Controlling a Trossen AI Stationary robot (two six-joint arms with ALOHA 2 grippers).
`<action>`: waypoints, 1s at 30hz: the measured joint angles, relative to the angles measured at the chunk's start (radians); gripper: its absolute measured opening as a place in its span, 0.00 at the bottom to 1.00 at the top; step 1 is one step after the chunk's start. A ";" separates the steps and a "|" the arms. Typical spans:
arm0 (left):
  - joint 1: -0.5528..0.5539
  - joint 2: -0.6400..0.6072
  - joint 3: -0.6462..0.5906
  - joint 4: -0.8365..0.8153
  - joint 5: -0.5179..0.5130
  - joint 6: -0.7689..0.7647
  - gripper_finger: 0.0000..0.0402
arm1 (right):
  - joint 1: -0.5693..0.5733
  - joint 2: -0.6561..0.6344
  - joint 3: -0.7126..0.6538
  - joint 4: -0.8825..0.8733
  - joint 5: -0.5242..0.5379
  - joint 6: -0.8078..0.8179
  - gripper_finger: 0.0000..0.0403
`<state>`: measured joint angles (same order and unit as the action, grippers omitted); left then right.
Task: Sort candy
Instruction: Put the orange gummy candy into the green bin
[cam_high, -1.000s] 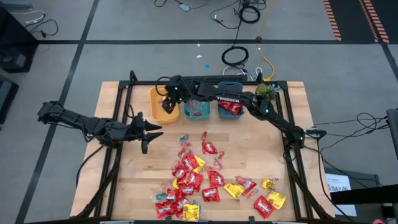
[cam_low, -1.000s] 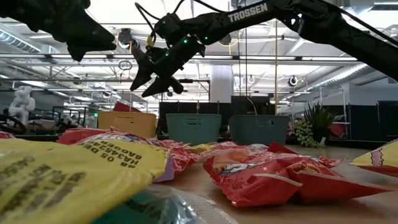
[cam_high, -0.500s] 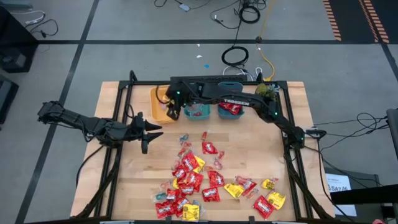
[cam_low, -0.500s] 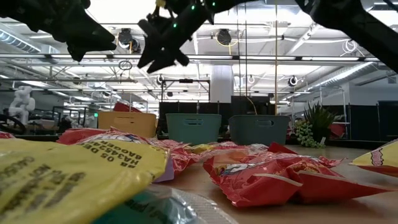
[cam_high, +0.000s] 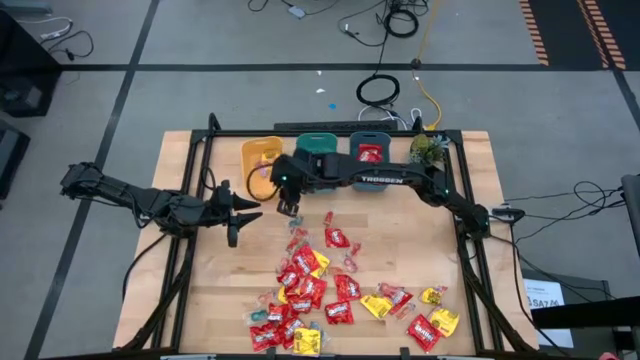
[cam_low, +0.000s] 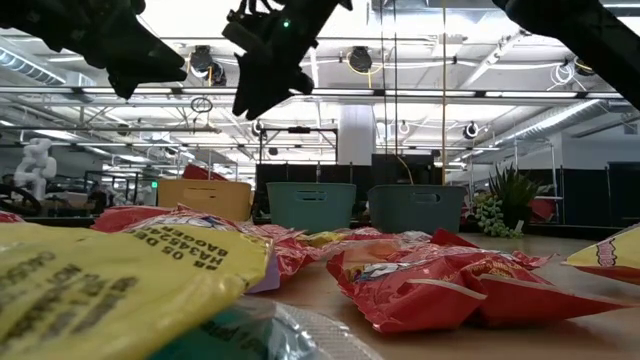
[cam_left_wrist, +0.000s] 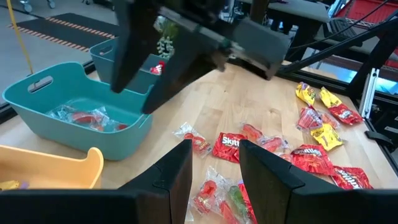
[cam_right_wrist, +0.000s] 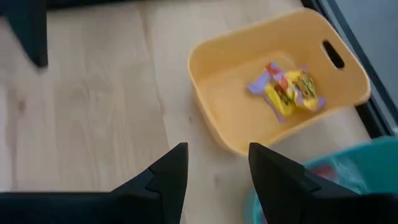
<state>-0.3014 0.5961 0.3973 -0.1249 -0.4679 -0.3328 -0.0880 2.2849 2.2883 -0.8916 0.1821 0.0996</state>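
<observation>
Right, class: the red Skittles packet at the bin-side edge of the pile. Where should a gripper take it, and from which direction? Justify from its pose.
Probably straight down from above, pinching across its narrow width near the middle. The red Skittles packet lies flat on the table, so no edge stands up to grab. The part-open right gripper hovers closest; the left gripper waits farther off.

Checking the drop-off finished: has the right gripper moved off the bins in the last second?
Yes. In the high view the right gripper has pulled back from over the yellow plastic bin toward the candy pile, jaws part open and empty.
</observation>
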 joint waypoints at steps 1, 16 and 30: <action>0.000 0.000 0.000 0.000 0.000 0.000 0.35 | 0.008 -0.002 0.000 -0.015 0.009 0.001 0.40; 0.000 0.000 0.000 -0.008 0.000 0.000 0.35 | 0.122 -0.115 -0.267 -0.048 0.152 0.139 0.40; 0.000 0.000 0.000 -0.026 0.000 0.000 0.35 | 0.136 -0.529 -1.135 0.710 0.160 0.645 0.40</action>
<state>-0.3015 0.5964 0.3969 -0.1513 -0.4679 -0.3332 0.0479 1.7557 1.1528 -0.1821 0.3424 0.7447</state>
